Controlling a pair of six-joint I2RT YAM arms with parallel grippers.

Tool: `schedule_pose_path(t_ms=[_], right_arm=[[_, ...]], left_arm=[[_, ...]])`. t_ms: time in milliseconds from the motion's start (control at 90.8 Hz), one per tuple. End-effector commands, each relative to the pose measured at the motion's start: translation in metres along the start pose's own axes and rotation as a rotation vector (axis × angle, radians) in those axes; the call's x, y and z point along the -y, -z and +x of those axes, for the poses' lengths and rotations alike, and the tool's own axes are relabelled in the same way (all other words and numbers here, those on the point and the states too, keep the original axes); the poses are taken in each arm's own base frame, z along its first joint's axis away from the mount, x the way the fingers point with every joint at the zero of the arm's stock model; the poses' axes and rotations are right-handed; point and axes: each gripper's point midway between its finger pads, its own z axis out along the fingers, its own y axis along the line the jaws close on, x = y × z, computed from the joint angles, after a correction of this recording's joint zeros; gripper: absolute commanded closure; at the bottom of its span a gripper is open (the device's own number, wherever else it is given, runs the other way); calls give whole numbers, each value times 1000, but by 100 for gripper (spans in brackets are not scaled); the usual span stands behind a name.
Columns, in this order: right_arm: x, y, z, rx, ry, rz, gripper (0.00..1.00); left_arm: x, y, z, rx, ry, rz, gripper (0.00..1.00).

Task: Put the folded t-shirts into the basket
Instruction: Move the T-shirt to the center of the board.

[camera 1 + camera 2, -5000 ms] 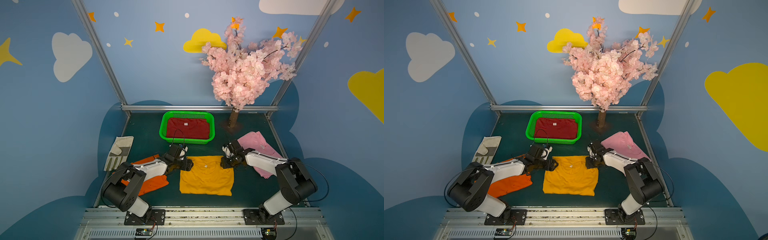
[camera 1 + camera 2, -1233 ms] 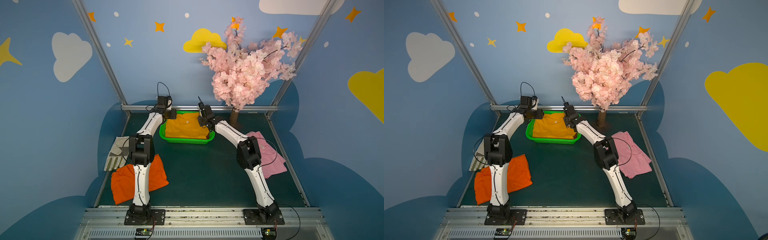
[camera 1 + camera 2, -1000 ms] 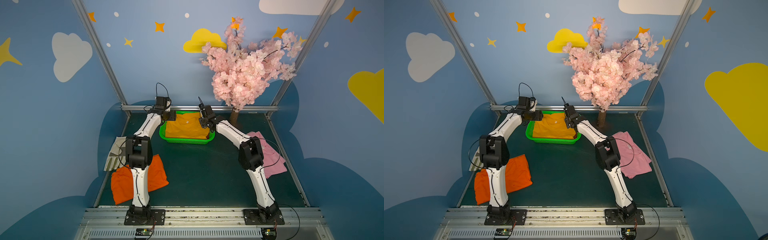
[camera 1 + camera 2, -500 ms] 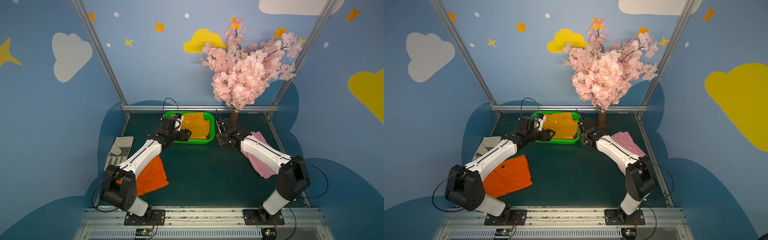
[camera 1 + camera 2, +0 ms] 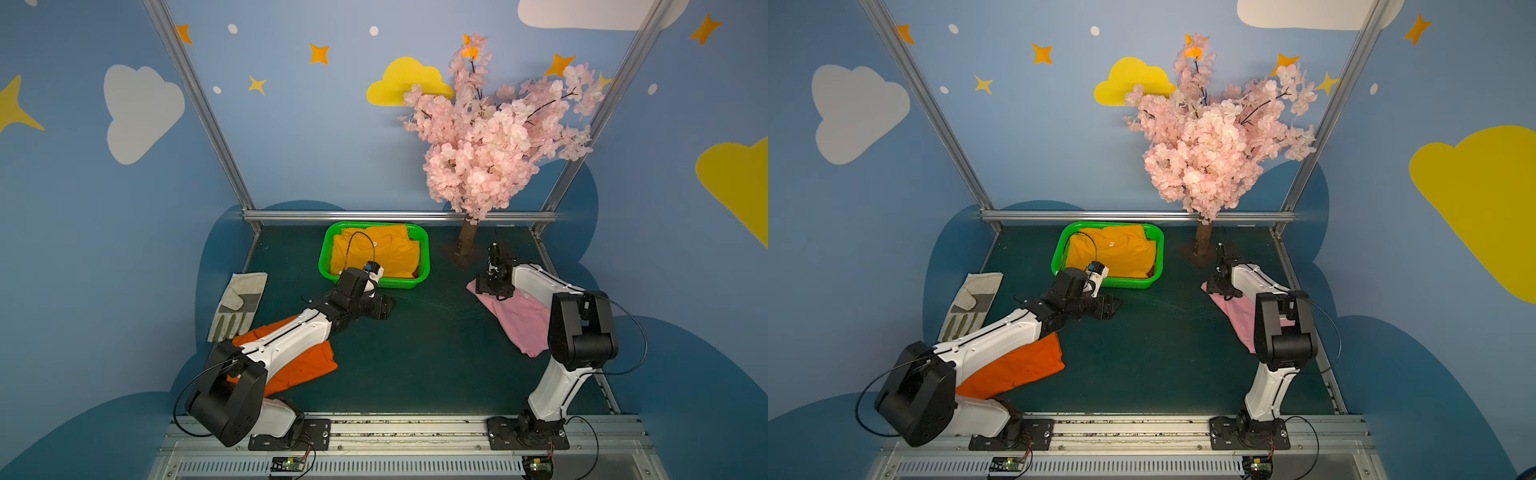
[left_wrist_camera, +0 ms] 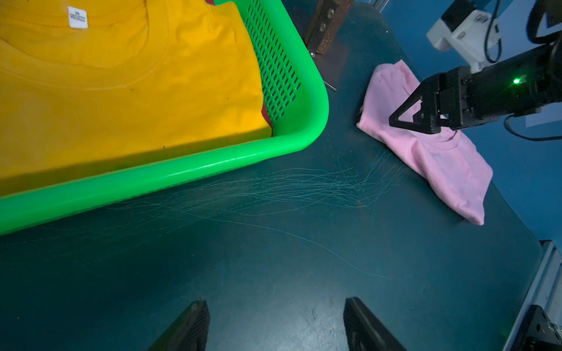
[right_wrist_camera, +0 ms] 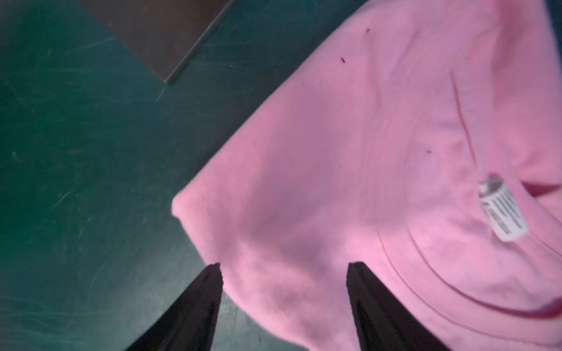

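The green basket (image 5: pixel 424 266) (image 5: pixel 1059 257) stands at the back with the golden yellow t-shirt (image 5: pixel 374 253) (image 6: pixel 121 76) lying in it. A dark red t-shirt (image 6: pixel 266 114) peeks out beneath. My left gripper (image 5: pixel 384 307) (image 6: pixel 275 307) hangs open over bare mat just in front of the basket, holding nothing. The orange t-shirt (image 5: pixel 307 365) lies partly under the left arm. My right gripper (image 5: pixel 488 286) (image 7: pixel 282 267) is open, its jaws astride the far corner of the pink t-shirt (image 5: pixel 521 320) (image 7: pixel 365 152).
A beige-and-grey work glove (image 5: pixel 239 305) lies at the left edge. A pink blossom tree (image 5: pixel 490 145) stands back right, its dark base plate (image 7: pixel 158 33) close to the pink shirt. A metal rail (image 5: pixel 395 216) runs behind the basket.
Both arms have drawn back from the basket, leaving the yellow shirt inside. The left gripper came down to the mat; the right gripper moved onto the pink shirt's corner and opened wider.
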Motion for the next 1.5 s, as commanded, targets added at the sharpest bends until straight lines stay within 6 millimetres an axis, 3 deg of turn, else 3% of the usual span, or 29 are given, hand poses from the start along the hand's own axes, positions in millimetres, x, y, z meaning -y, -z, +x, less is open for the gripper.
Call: schedule_pose_path(t_ms=[0, 220, 330, 771, 859, 947, 1046, 1123, 1322, 1487], right_arm=[[-14, -5, 7, -107, 1, -78, 36], [-21, -15, 43, -269, 29, -90, 48], [-38, -11, 71, -340, 97, -95, 50], [-133, 48, 182, -320, 306, -331, 66], [-147, 71, 181, -275, 313, -447, 65], [-148, 84, 161, -212, 286, -486, 61], [-143, 83, 134, -150, 229, -474, 55], [-137, 71, 125, -140, 207, -415, 53], [-139, 39, 139, -202, 200, -359, 55], [-146, 29, 164, -252, 209, -366, 59]], left_arm=[[-1, 5, -5, 36, -15, -10, 26], [-1, 9, 0, 34, -25, -9, 26], [-1, 16, 4, 38, -27, -7, 26], [-17, 41, 41, 61, -2, -60, 26], [-18, 43, 45, 64, 3, -60, 26], [-19, 44, 47, 67, 12, -64, 26], [-18, 43, 50, 56, 15, -55, 25], [-18, 41, 53, 47, 17, -52, 25], [-17, 36, 58, 36, 29, -34, 18], [-19, 34, 61, 46, 50, -33, 13]])
